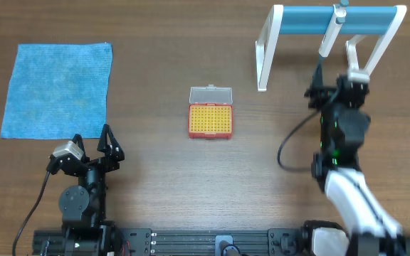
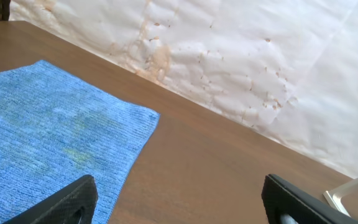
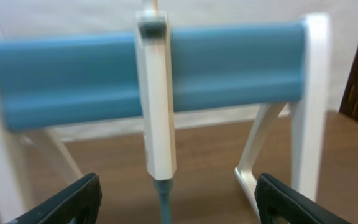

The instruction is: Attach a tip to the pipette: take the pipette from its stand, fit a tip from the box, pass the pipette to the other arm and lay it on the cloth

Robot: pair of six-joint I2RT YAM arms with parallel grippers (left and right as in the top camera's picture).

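Pipette [image 3: 156, 99] hangs on the stand [image 3: 73, 81] — right tool [image 3: 178, 202] gapes empty just before it (left tool [image 2: 180, 204], gaping too, far off).

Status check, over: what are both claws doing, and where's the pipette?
Right gripper open, facing pipette on its stand. Left gripper open, beside blue cloth. Nothing blocking the pipette.

No legible text, label, number or sign anywhere: nothing readable on the tip box [image 1: 210, 117] at centre frame, on the pipette [image 3: 156, 93] or its stand [image 1: 305, 21] at upper right, or on the cloth [image 1: 57, 89] at upper left.
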